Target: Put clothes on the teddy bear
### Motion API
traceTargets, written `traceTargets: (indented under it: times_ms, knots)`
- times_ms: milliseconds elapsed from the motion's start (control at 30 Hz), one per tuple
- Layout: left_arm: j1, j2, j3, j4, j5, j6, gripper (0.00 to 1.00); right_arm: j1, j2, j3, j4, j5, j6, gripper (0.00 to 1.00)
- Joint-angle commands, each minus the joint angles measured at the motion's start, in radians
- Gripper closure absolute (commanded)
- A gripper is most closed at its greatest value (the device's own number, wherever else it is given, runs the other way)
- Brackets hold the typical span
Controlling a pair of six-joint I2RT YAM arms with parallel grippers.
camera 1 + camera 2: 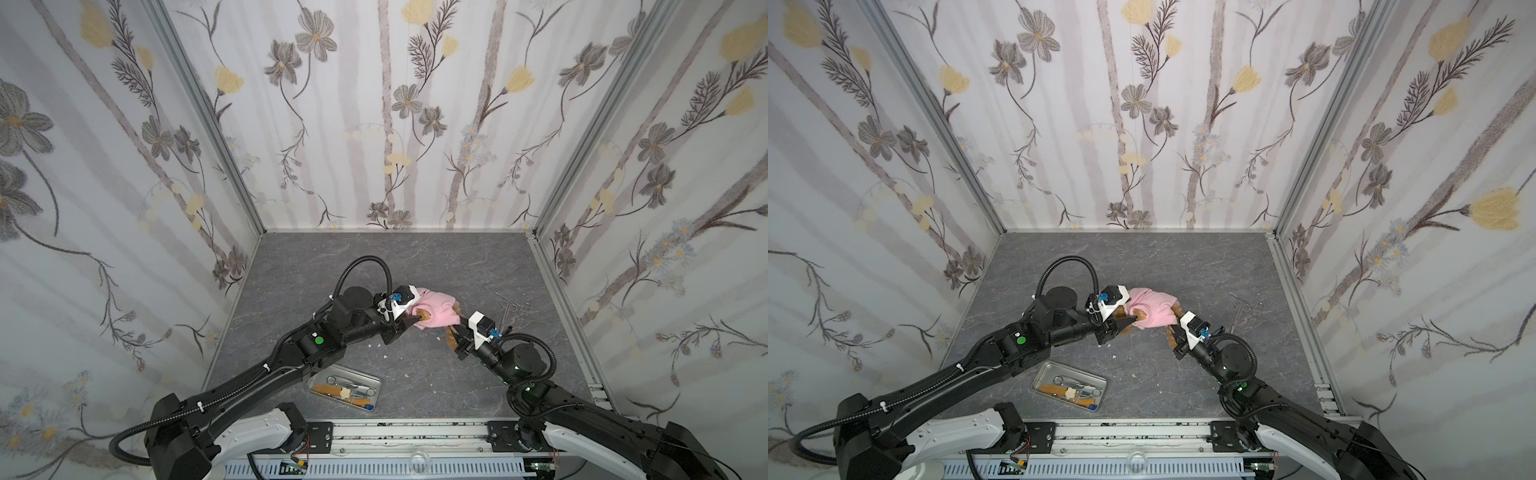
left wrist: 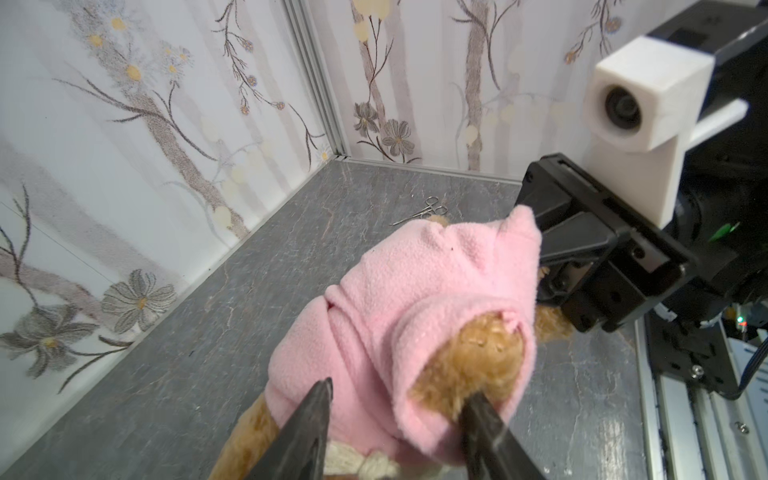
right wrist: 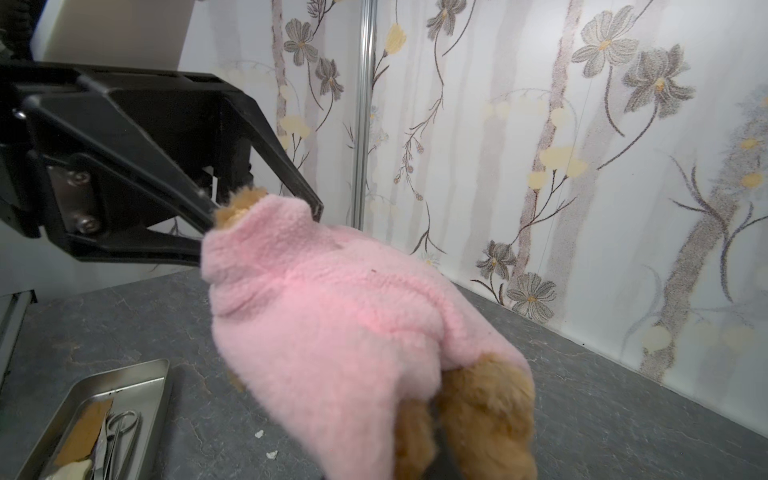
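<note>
The teddy bear (image 1: 451, 337), golden-brown and shaggy, hangs stretched between my two grippers above the middle of the table. A pink shirt (image 1: 438, 309) covers its body, and one furry paw (image 2: 490, 353) pokes out of a sleeve. My left gripper (image 2: 401, 388) is open, its dark fingers either side of that sleeve and paw. The same gripper (image 1: 415, 322) shows in both top views. My right gripper (image 1: 456, 333) is shut on the bear at its leg end, below the shirt's hem. In the right wrist view, fur and the shirt (image 3: 332, 316) hide its fingertips.
A metal tray (image 1: 360, 372) with scissors and small tools sits near the front edge, left of centre. Steel forceps (image 1: 513, 309) lie on the grey table to the right of the bear. White crumbs dot the surface. Flowered walls close in three sides.
</note>
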Motion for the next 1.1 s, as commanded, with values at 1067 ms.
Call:
traceTargets:
  times_ms: [1067]
  knots:
    - [-0.091,0.138,0.207,-0.371,-0.095,0.461,0.71,0.010,0.079,0.077,-0.128,-0.069,-0.185,1.00]
